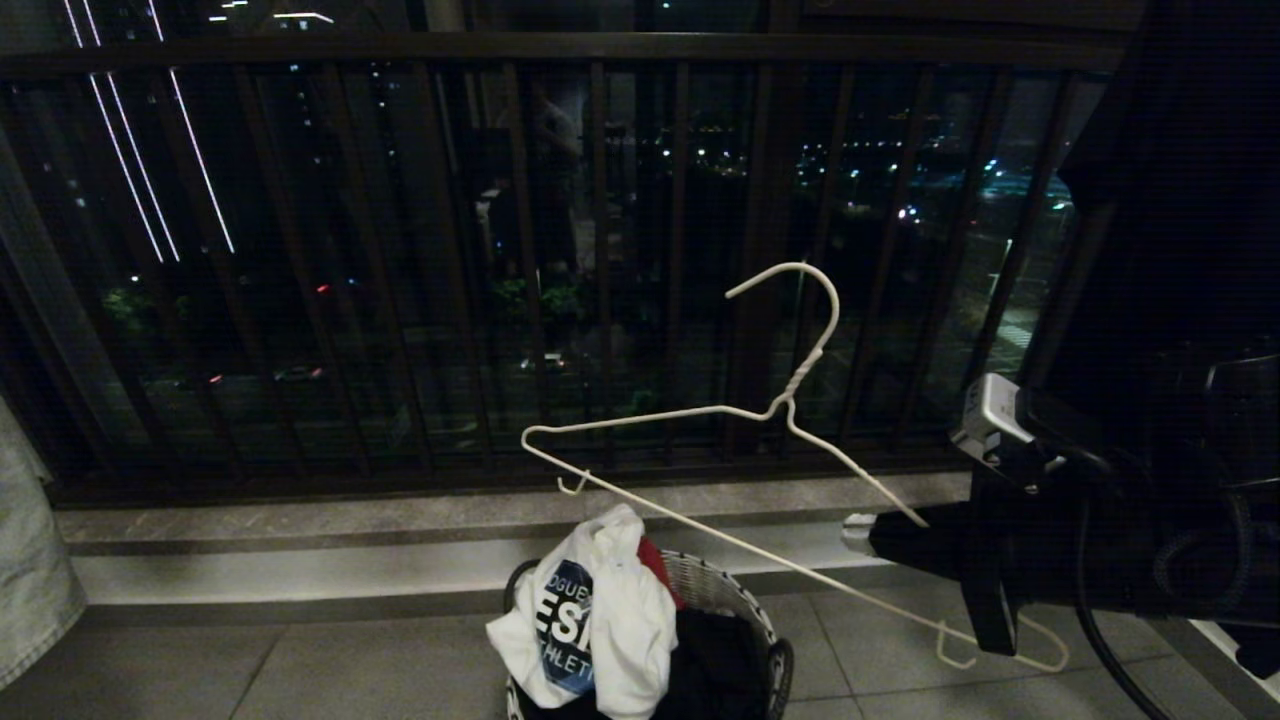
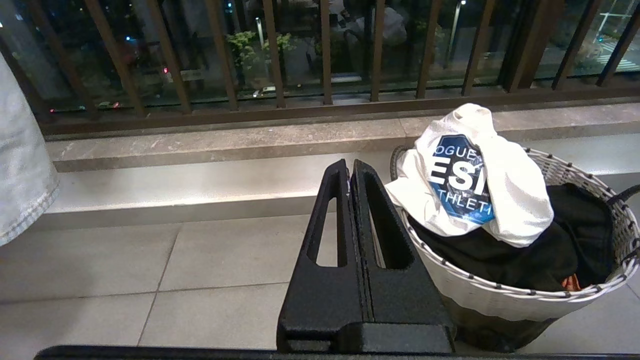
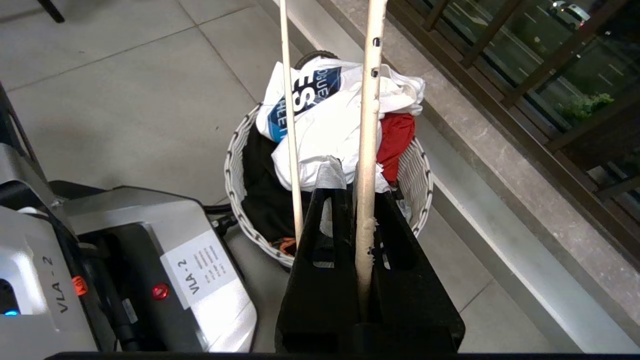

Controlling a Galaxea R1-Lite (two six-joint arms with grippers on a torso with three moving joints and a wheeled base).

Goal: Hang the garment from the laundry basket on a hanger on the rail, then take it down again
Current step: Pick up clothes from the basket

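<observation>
Where it crowns the laundry basket (image 2: 500, 300), the garment (image 2: 515, 200) reads "ESI".

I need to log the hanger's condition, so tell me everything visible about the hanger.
The hanger is thin cream-white wire with a twisted neck, an open hook at the top and small notch hooks near both ends. It hangs in the air, tilted, its lower end toward the right gripper, which is shut on one sloping arm. It is bare, above the laundry basket without touching it.

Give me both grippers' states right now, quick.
Left gripper: closed, empty, beside the laundry basket.
Right gripper: closed on the hanger, holding it above the basket.
</observation>
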